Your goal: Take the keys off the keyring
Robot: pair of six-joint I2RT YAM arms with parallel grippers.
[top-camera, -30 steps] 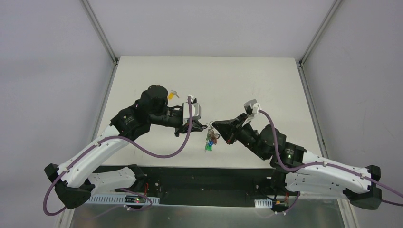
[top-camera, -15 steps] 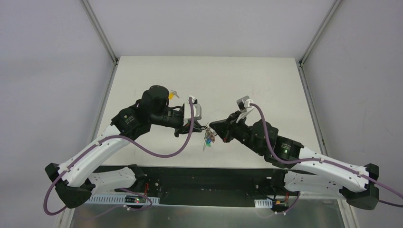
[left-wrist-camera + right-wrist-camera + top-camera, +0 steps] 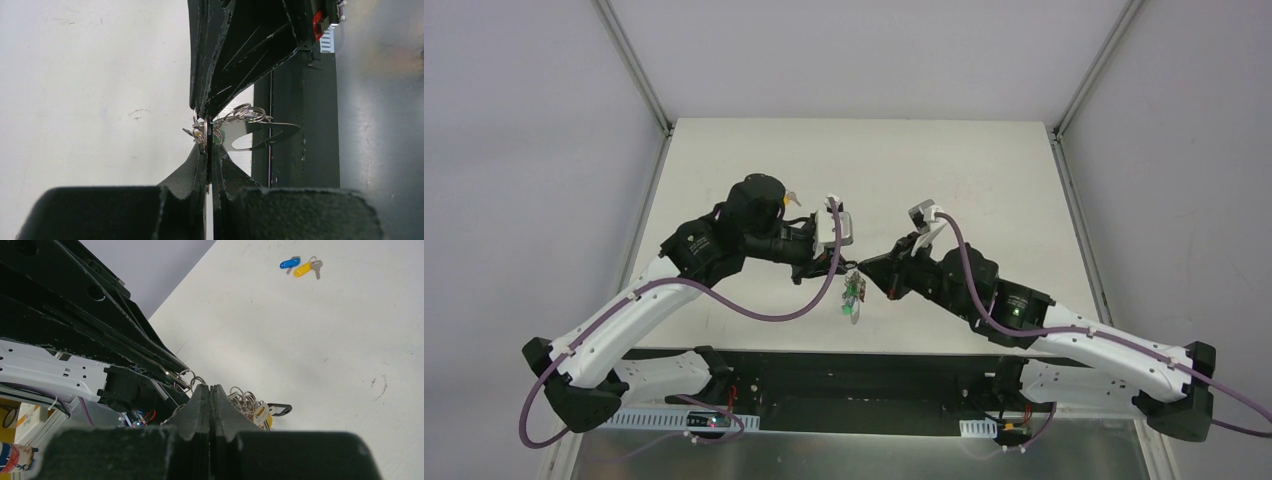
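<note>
Holding the keyring (image 3: 244,113) up between both arms, well above the table (image 3: 964,170), not resting on it.

Left gripper (image 3: 208,150): we see its fingers nearly together, with a thin piece of metal clamped edge-on between them. We judge that to be a coil of the ring.

Right gripper (image 3: 210,391): its fingers are pressed flat together, and the tip meets the left one nose to nose right at the bunch. We cannot tell if it pinches a coil or a key, because the contact is hidden in every view.

Done so far: a blue key (image 3: 290,262) and a yellow key (image 3: 305,269) lie side by side on the far part of the table, well apart from the grippers and off the ring (so we count two removed).

Left to do: a cluster of keys (image 3: 854,298) hangs below the two tips in the top view, with green and reddish heads showing. We can't count them, they are too small. Several small split rings and a dark clip (image 3: 280,409) trail from the bunch in the wrist views.

Our judgement: the task is partly done, with more than one key left on. The step in hand looks like working another key along the coil. No key looks freed at this moment.
</note>
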